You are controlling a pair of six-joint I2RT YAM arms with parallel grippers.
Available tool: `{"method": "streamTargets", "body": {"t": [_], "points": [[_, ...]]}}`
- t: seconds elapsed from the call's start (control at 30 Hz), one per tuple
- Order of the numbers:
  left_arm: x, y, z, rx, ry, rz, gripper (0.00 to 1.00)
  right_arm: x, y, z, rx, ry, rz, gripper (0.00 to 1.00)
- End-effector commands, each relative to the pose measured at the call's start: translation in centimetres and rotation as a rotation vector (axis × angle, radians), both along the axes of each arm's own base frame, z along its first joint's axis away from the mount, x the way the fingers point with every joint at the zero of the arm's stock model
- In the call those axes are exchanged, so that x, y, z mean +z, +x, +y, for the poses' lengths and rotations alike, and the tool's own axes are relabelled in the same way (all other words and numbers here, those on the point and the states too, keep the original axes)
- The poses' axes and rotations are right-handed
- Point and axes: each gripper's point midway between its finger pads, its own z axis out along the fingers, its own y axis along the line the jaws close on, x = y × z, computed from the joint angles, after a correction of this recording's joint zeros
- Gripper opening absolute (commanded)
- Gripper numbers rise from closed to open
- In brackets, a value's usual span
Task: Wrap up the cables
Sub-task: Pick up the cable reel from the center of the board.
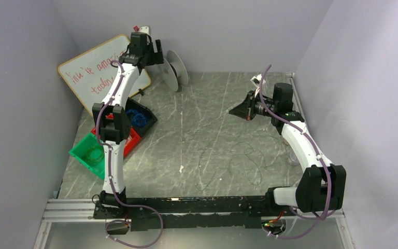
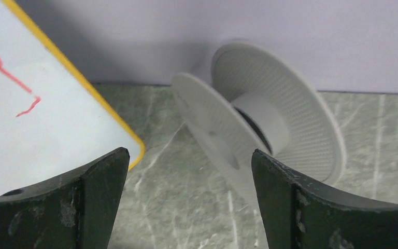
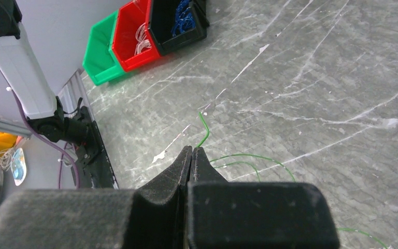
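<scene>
The cable is a very thin dark-green wire (image 1: pixel 238 155) lying in loose loops on the grey table, in front of the right arm. My right gripper (image 1: pixel 237 110) hangs above the table's right half. In the right wrist view this gripper (image 3: pixel 192 148) is shut, and a short end of the green wire (image 3: pixel 203 128) sticks out past its tips, with more loops (image 3: pixel 249 156) lying beyond. My left gripper (image 1: pixel 159 54) is at the back left, open and empty. Its jaws (image 2: pixel 189 153) stand apart just in front of a white spool (image 2: pixel 259 129), not touching it.
A whiteboard (image 1: pixel 90 72) with red writing leans on the back left wall. Green (image 1: pixel 89 151), red (image 1: pixel 130 141) and black (image 1: pixel 140 118) bins stand along the left side; the black one holds blue coils. The white spool (image 1: pixel 175 70) stands on edge by the back wall.
</scene>
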Motion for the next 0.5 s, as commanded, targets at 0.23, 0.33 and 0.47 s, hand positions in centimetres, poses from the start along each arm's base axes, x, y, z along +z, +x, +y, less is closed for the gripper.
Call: {"method": "streamTargets", "body": {"t": [0.23,0.33,0.47], "points": [[5.1,0.9,-3.2,-0.064,-0.227,-0.136,0.94,0.7,0.6,-0.1,0.010,-0.005,-0.061,0.00],[3.6,1.2,-3.8,-0.067,-0.218,-0.111,0.93,0.9,0.5,-0.1,0.007,-0.006,-0.072,0.00],[1.7,1.5,-4.5,-0.081,-0.198,-0.082,0.83,1.1,0.4,-0.1,0.010,-0.001,-0.075,0.00]]}}
